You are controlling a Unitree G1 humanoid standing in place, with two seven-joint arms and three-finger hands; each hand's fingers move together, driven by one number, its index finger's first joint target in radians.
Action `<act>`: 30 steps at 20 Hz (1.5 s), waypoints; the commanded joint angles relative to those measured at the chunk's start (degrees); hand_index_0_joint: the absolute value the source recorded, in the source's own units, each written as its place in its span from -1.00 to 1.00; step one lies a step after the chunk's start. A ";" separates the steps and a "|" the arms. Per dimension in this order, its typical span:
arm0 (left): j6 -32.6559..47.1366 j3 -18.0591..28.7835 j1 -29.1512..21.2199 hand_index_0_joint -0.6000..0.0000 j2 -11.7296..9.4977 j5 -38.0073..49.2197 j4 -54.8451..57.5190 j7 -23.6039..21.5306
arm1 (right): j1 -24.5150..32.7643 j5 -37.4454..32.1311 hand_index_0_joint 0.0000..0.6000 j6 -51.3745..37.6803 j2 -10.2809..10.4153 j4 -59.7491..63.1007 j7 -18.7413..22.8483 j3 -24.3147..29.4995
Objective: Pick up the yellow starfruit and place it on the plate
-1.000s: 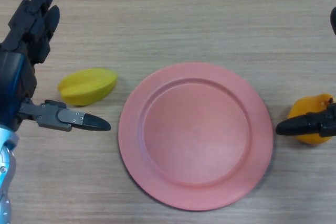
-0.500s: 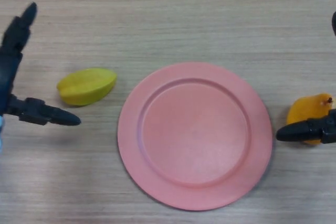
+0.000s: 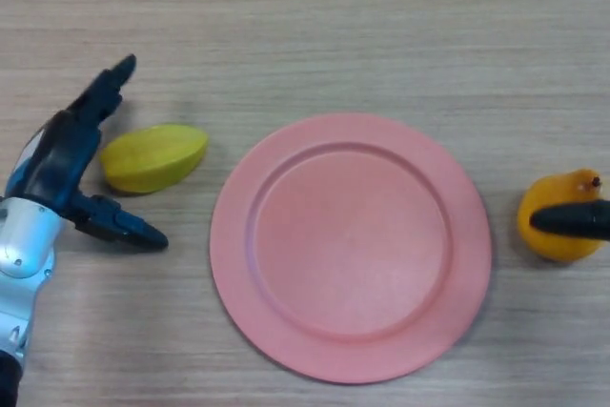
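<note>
Yellow starfruit (image 3: pixel 152 158), one, beside one pink plate (image 3: pixel 286 321); one orange fruit (image 3: pixel 558 226); left hand (image 3: pixel 71 164) spread wide.

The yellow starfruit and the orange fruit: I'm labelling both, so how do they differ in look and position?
The yellow starfruit is elongated and lies left of the round pink plate; the orange fruit is rounder and sits right of it. The open left hand brackets the starfruit; a finger of the right hand crosses the orange fruit. Both rest on the wooden table, off the plate.

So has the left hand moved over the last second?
Yes. The left hand has closed in on the starfruit, fingers open on either side, toward the plate.
</note>
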State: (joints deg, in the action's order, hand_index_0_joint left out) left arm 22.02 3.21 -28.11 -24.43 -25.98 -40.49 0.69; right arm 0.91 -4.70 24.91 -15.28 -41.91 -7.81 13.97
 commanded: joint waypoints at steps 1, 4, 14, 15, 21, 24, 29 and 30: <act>12.63 -0.33 -5.97 -1.00 -2.69 -6.64 -4.13 -8.17 | -0.09 -1.48 1.00 -4.11 -1.53 -5.75 0.75 4.60; 14.74 -0.36 -6.10 -1.00 -2.17 -8.90 -5.64 -10.54 | -0.34 -1.70 1.00 -3.71 -1.25 -6.55 0.60 5.25; 11.08 3.37 -1.29 -1.00 -3.13 -6.60 9.50 -14.42 | -1.59 -2.28 1.00 -1.02 -0.49 -10.08 0.30 6.52; 9.73 4.04 -0.17 -1.00 -2.94 -5.50 13.07 -14.27 | -1.03 -2.56 1.00 -0.35 -0.74 -10.45 0.47 6.72; 7.69 5.60 4.26 -1.00 -2.35 -0.49 22.29 -8.89 | -1.39 -1.84 1.00 0.72 -0.34 -11.58 0.66 5.43; 8.11 5.82 4.49 -1.00 -2.70 -1.27 21.13 -10.04 | -2.10 -2.41 1.00 1.03 0.35 -12.19 0.58 5.03; 9.04 5.89 3.78 -1.00 -2.18 4.02 17.53 -8.54 | -2.21 -1.80 -1.00 -1.19 0.15 -12.26 0.21 4.64; 9.69 5.58 3.67 -1.00 -2.07 3.48 16.63 -9.41 | -2.08 -1.89 -1.00 -0.95 0.07 -12.21 -0.01 4.66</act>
State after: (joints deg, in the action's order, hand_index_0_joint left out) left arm 27.52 3.64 -22.06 -24.21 -25.38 -27.76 -5.81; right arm -2.00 -4.71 30.97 -14.00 -50.84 -7.96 16.70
